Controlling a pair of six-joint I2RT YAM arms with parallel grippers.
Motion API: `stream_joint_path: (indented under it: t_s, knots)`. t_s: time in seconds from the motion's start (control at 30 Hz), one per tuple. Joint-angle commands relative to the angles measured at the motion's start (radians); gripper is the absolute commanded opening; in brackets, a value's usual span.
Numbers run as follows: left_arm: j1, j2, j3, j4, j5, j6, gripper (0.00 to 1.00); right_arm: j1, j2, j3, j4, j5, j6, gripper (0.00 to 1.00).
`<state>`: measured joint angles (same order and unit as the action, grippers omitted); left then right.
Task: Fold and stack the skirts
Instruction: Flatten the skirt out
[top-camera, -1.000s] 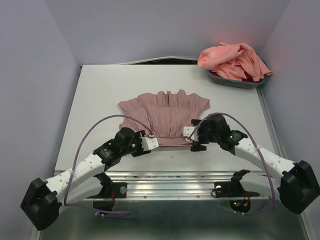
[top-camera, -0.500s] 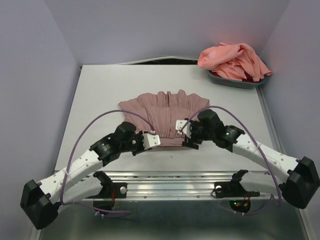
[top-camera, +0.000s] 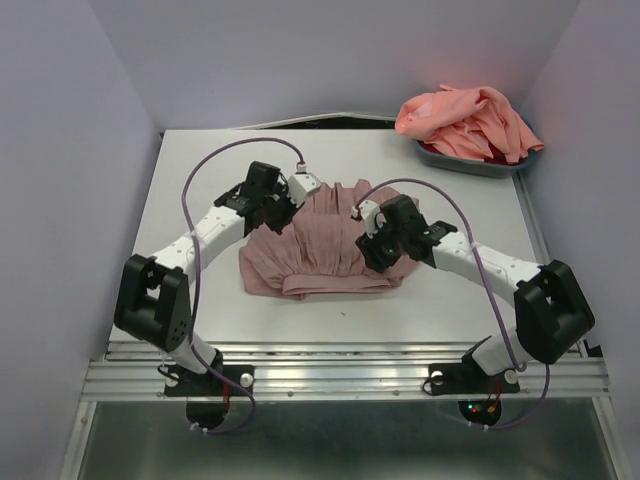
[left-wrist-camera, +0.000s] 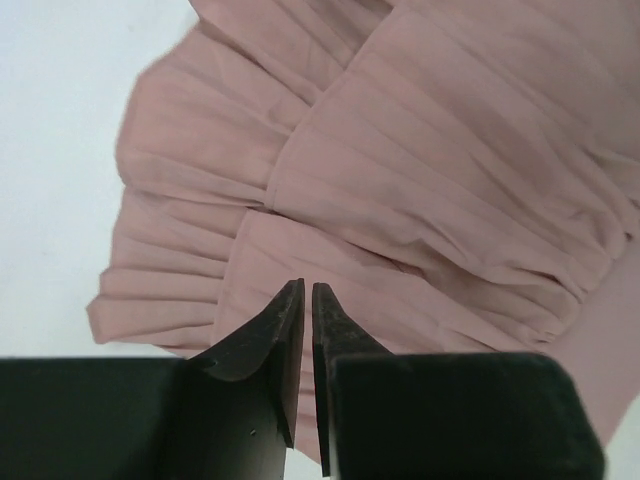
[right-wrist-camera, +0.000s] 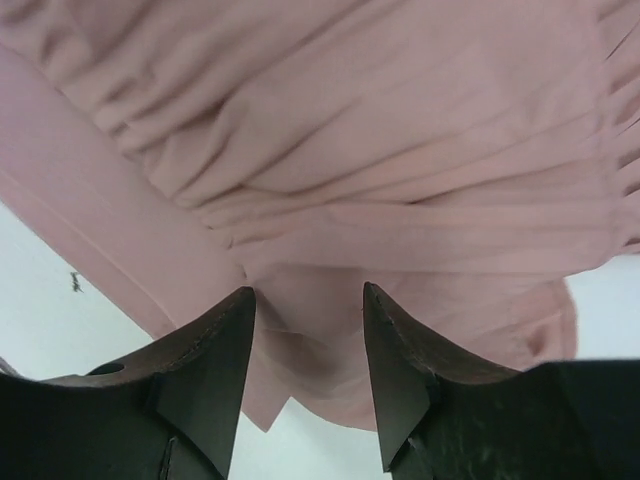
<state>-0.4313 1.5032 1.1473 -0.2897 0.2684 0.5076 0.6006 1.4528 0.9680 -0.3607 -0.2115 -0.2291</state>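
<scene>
The mauve-pink skirt (top-camera: 325, 260) lies spread out at the middle of the table, its waistband along the near edge. My left gripper (top-camera: 292, 205) hovers over the skirt's far left part. In the left wrist view the gripper (left-wrist-camera: 306, 285) has its jaws closed to a thin slit with no cloth between them, above the pleats (left-wrist-camera: 450, 150). My right gripper (top-camera: 372, 243) is over the skirt's right part. In the right wrist view it (right-wrist-camera: 308, 290) is open and empty just above the cloth (right-wrist-camera: 400, 120). The salmon-coral skirt (top-camera: 465, 120) lies bunched at the back right.
The coral skirt sits heaped in a grey bin (top-camera: 480, 166) at the table's back right corner. The white table (top-camera: 200, 180) has walls on the left, back and right. A metal rail runs along the near edge.
The left gripper moved from the skirt's near edge toward the far side. The skirt is not yet folded, and the right gripper has opened off the cloth.
</scene>
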Motion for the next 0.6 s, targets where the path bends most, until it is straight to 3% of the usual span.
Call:
stream_joint_path:
  t_s: [0.0, 0.13, 0.33, 0.57]
  knots:
    - [-0.003, 0.057, -0.009, 0.012, -0.056, 0.040, 0.19, -0.007, 0.087, -0.029, -0.027, 0.064, -0.007, 0.51]
    - [-0.001, 0.112, -0.115, 0.027, -0.093, 0.120, 0.15, -0.019, 0.203, -0.011, -0.034, 0.165, -0.059, 0.49]
    - [-0.055, 0.010, -0.323, 0.041, -0.080, 0.235, 0.12, -0.093, 0.378, 0.104, 0.041, 0.238, -0.137, 0.49]
    - [-0.320, -0.101, -0.439, 0.035, -0.051, 0.195, 0.13, -0.105, 0.506, 0.299, 0.137, 0.230, -0.246, 0.52]
